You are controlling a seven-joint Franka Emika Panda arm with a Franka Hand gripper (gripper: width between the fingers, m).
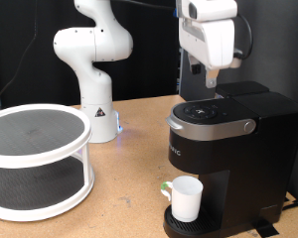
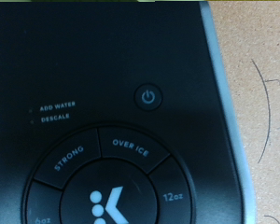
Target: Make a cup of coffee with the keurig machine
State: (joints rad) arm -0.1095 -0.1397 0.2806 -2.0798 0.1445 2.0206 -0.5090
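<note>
The keurig machine [image 1: 231, 139] stands at the exterior view's right, lid down. The white cup [image 1: 186, 198] sits on its round drip tray [image 1: 179, 229] under the spout, handle towards the exterior view's left. My gripper [image 1: 213, 85] hangs just above the machine's top panel, fingers apart and pointing down, holding nothing. The wrist view looks straight down on the top panel [image 2: 103, 56]: the power button [image 2: 150, 97], the STRONG and OVER ICE buttons and the centre K button [image 2: 107, 203]. No fingers show in the wrist view.
A white two-tier round rack [image 1: 35, 159] stands at the exterior view's left on the wooden table [image 1: 139, 149]. The arm's white base [image 1: 97, 109] rises behind the middle. Bare table [image 2: 261, 93] shows beside the machine in the wrist view.
</note>
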